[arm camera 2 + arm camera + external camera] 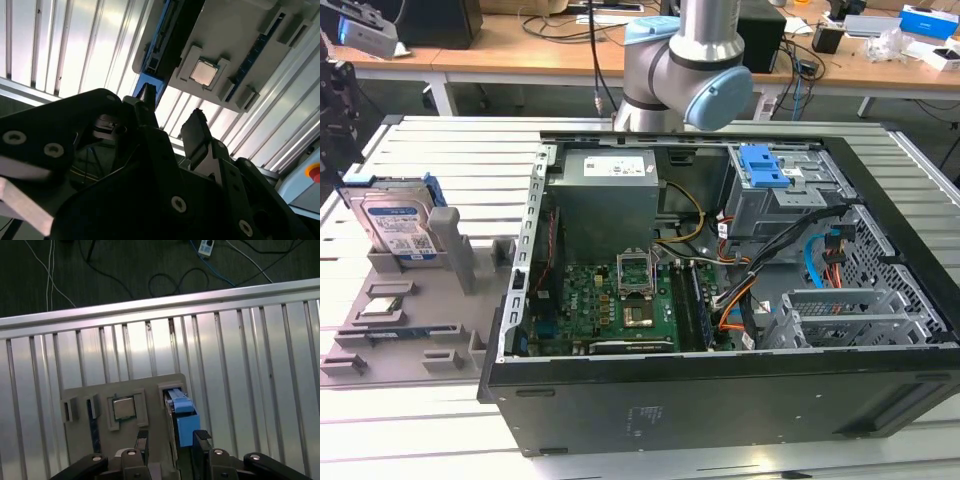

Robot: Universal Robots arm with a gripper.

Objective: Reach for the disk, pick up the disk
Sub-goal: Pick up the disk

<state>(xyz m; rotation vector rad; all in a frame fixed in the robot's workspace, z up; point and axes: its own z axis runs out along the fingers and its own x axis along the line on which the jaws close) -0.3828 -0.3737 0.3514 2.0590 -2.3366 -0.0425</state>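
Open computer case [720, 400], grey fixture tray [147, 385], silver chip [123, 408]

Silver, a white-and-blue barcoded label and a blue bracket are being shown by the disk [392, 222] just ahead of the black gripper [170, 437]. Beside it, pale grey is being displayed by the holder [150, 385], and ribbed, striped silver by the table [240, 350].

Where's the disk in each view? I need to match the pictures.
Exterior view: disk stands upright in the grey holder, at the exterior view's left.
First wrist view: its blue end lies beside the chip, just beyond the open gripper.
Second wrist view: dark blue-edged slab beside the chip.
Shared landmark: the chip.
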